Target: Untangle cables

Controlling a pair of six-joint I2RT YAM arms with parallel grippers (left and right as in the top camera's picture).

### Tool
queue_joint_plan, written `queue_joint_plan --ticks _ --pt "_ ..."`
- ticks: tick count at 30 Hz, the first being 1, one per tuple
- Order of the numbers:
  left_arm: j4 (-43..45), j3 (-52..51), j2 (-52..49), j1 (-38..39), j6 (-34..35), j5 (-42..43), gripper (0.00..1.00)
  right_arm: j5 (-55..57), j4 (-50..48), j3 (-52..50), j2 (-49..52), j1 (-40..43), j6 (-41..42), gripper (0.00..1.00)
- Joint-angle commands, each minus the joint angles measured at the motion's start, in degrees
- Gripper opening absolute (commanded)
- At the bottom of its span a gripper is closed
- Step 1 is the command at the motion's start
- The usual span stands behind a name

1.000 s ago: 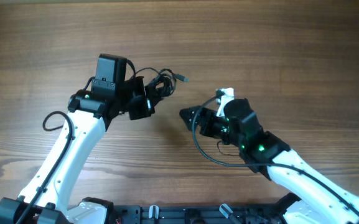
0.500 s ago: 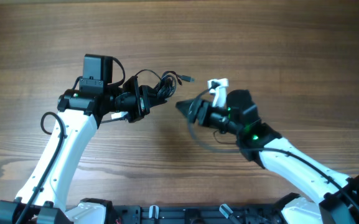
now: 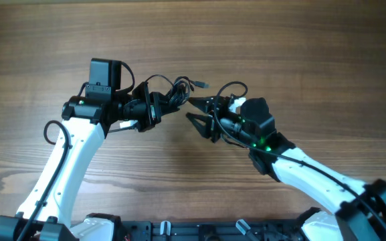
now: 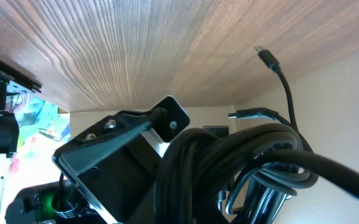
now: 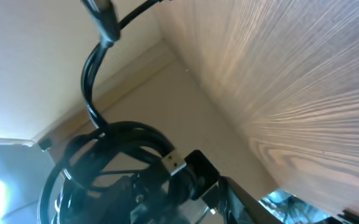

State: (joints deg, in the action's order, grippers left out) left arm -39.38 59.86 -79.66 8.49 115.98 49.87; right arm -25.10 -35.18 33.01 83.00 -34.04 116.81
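Several glossy black cables point(image 3: 176, 92) bunch in the left pincer point(image 3: 158, 106), seemingly pinched; right pincer point(image 3: 194, 110) spread.

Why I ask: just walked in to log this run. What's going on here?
Two robot arms are working on a knot of thin black cables at a wooden table. The left tool is clamped on the bundle, one plug end sticking out. The right tool is open, pointing at the knot from close by, gripping nothing. Nothing is untangled yet.
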Motion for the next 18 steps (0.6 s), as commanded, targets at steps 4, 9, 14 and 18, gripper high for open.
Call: queue_joint_plan --ticks 4,9,14,18 --pt "0.13 0.48 0.04 -0.26 5.70 1.51 0.04 5.16 -14.25 0.35 9.18 -3.65 1.86 0.40" --pt "0.13 0.48 0.04 1.75 5.73 0.76 0.04 6.64 -17.11 0.52 10.29 -4.20 1.88 0.40" --pt "0.13 0.48 0.04 4.09 5.73 -0.90 0.04 6.64 -18.34 0.52 10.27 -4.20 1.90 0.34" --pt "0.13 0.48 0.04 4.44 5.70 -0.87 0.04 6.64 -18.18 0.52 10.29 -4.20 1.88 0.11"
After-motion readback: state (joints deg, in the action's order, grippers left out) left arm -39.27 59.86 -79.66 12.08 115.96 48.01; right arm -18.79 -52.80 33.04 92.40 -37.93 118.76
